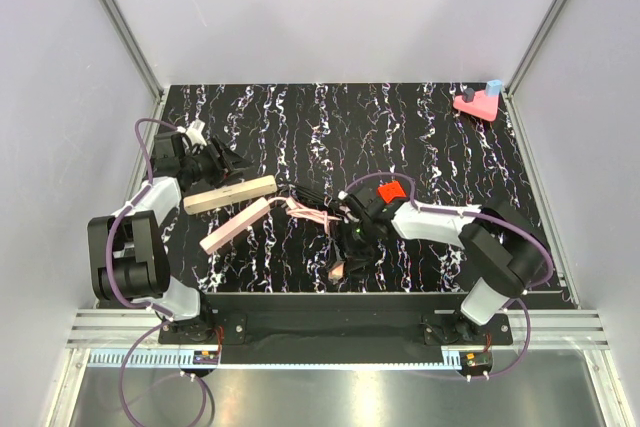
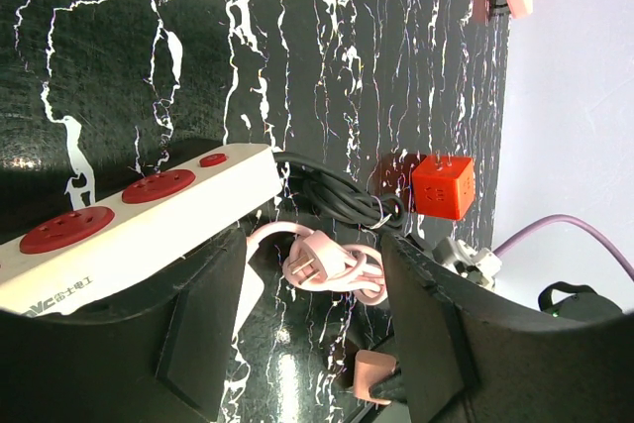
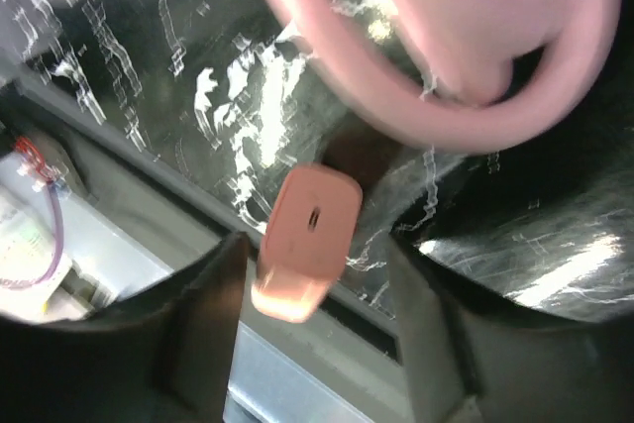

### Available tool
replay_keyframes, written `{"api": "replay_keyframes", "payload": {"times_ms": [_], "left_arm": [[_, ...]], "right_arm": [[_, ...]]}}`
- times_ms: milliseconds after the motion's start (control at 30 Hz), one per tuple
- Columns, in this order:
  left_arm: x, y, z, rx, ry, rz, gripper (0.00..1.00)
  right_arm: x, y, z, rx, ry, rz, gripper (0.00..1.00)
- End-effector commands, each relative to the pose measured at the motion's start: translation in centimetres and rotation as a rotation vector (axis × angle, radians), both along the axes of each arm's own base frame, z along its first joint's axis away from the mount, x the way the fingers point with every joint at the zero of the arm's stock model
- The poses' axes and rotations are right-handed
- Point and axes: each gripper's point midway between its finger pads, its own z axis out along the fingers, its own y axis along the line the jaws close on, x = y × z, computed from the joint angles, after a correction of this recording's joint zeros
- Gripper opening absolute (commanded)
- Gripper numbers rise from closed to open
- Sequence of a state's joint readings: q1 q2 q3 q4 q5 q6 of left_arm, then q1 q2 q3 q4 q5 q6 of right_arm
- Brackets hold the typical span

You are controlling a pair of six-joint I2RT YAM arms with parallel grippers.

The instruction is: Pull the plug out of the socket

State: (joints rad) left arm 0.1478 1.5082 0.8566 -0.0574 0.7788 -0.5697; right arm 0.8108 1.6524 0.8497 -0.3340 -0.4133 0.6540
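Observation:
The socket, a cream-beige power strip (image 1: 230, 194) with red outlets, lies at the left; the outlets that show in the left wrist view (image 2: 139, 215) are empty. My left gripper (image 1: 222, 163) is open just behind it, the strip's edge beside one finger (image 2: 198, 344). A pink plug (image 2: 317, 260) with bare prongs lies free on its coiled pink cable (image 1: 312, 213). My right gripper (image 1: 355, 245) is open over a small pink adapter (image 3: 307, 235), which sits between the fingertips near the table's front edge (image 1: 340, 269).
A pink strip (image 1: 235, 225) lies in front of the cream one. A red cube (image 1: 390, 191) and a black cable (image 2: 337, 190) sit mid-table. A pink triangular block (image 1: 478, 102) stands at the back right.

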Motion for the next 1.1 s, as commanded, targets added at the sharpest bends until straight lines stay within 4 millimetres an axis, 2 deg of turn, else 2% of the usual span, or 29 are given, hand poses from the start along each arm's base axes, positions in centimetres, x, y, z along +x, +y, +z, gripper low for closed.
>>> {"api": "replay_keyframes", "payload": {"times_ms": [0,33,100,133,167,400,633,700,733,900,967,1067], "left_arm": [[0.3,0.1,0.1,0.009,-0.033,-0.016,0.61],[0.3,0.1,0.1,0.008,-0.034,-0.017,0.61],[0.3,0.1,-0.1,0.01,-0.029,-0.019,0.61],[0.2,0.1,-0.2,0.011,-0.025,-0.019,0.61],[0.2,0.1,-0.2,0.021,-0.03,-0.02,0.61],[0.1,0.4,-0.6,0.035,-0.015,-0.016,0.6],[0.1,0.3,-0.9,0.042,-0.007,-0.023,0.6],[0.0,0.3,-1.0,0.045,-0.006,-0.026,0.6],[0.0,0.2,-1.0,0.047,-0.008,-0.028,0.6],[-0.1,0.0,-0.9,0.063,-0.015,-0.032,0.6],[-0.2,-0.2,-0.8,0.08,-0.027,-0.035,0.59],[0.0,0.0,1.0,0.123,-0.11,-0.024,0.59]], "right_arm": [[0.4,-0.1,0.7,0.019,-0.044,0.003,0.74],[0.5,-0.1,0.9,0.02,-0.052,0.002,0.74],[0.8,0.0,1.3,0.021,-0.074,0.002,0.88],[0.9,-0.2,1.6,0.015,-0.086,0.008,0.9],[1.1,-0.3,1.8,0.007,-0.099,0.011,0.98],[3.1,-1.6,4.3,-0.051,-0.232,-0.002,1.0],[2.9,-2.2,6.1,-0.032,-0.271,-0.015,1.0],[2.9,-2.8,6.4,-0.048,-0.288,-0.037,1.0],[3.0,-3.0,7.3,-0.034,-0.306,-0.065,1.0],[4.0,-3.9,9.1,-0.032,-0.348,-0.207,1.0],[3.8,-3.8,10.0,-0.002,-0.337,-0.248,1.0],[3.9,-4.4,10.8,0.008,-0.352,-0.304,1.0]]}}
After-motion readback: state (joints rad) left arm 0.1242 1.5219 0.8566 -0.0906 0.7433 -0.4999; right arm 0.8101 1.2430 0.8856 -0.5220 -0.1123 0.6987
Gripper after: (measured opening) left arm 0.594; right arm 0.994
